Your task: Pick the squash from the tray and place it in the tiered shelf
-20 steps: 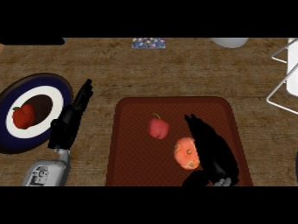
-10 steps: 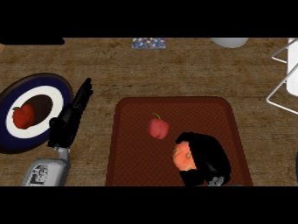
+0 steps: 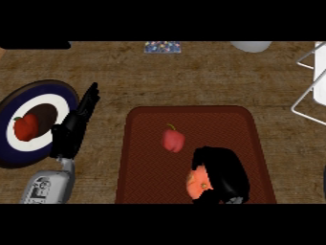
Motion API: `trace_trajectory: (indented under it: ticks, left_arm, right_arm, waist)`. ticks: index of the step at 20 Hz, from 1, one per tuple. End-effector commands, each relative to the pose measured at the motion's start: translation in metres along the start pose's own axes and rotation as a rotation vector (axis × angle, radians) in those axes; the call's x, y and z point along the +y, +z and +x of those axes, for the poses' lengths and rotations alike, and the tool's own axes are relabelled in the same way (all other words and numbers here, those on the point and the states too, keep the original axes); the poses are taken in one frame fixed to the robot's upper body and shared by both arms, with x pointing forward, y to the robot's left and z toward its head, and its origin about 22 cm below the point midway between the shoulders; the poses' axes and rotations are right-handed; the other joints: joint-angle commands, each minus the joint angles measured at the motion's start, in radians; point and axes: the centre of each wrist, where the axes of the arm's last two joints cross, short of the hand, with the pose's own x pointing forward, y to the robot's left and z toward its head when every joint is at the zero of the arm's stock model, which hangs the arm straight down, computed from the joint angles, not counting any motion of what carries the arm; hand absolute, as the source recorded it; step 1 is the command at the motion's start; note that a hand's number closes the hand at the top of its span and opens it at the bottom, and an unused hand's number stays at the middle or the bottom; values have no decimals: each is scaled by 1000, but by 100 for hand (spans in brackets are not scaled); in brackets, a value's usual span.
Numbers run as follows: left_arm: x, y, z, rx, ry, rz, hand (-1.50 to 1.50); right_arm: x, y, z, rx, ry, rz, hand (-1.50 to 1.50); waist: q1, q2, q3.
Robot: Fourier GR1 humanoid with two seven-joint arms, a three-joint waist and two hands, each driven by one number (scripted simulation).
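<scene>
Head view. Your right hand (image 3: 220,173) sits low over the tray's (image 3: 144,158) near right part, knuckles up, fingers curled down around the squash (image 3: 196,183); only an orange sliver of the squash shows at the hand's left side, so you can take the hand as clamped on it. The squash is on or just above the tray's near edge; you cannot tell from here whether it has left the surface.

Your left hand (image 3: 72,125) rests at the plate's (image 3: 3,153) right rim, fingers straight and together, pointing toward the counter's far edge, holding nothing. Its grey forearm (image 3: 49,184) enters from the near edge.

Surface: a brown wood-grain counter (image 3: 193,76). The dark red tray lies at the near middle. The plate, dark blue rim with a white ring and a dark centre, lies at the near left.

Count: one squash; one small red pepper (image 3: 172,139) on the tray, just beyond your right hand and apart from it; one red fruit (image 3: 26,127) on the plate; one white wire tiered shelf (image 3: 320,86) at the counter's right edge; one pale bowl (image 3: 251,46) at the far edge.
</scene>
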Motion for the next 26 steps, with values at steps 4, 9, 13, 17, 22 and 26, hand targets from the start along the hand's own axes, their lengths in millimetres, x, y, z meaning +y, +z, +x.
trace_trajectory:
  ticks: [4, 9, 13, 17, 22, 26]
  left_arm:
    - [5, 4, -7, 19, 8, 14, 0]
    - [5, 7, -11, 32, 12, 28, 0]
    - [10, 10, -13, 36, 19, 56, 0]
    - [19, 12, -15, 40, 15, 87, 0]
    - [23, 13, -10, 23, 9, 92, 0]
    - [19, 22, -22, 62, 17, 79, 0]
  right_arm:
    - [-29, 36, -77, -395, 147, 178, 150]
    - [-53, 52, -98, -641, 178, 260, 150]
    - [-69, 65, -120, -796, -32, 276, 150]
    - [-113, 69, -148, -898, -78, 200, 150]
    - [-168, 79, -199, -938, -177, 100, 150]
    - [-228, 98, -239, -929, -192, -59, 150]
  waist:
    - [-27, -10, 7]
    - [-48, -14, 11]
    - [-83, -10, 12]
    - [-99, -12, 11]
    - [-109, -14, 9]
    - [-100, -14, 6]
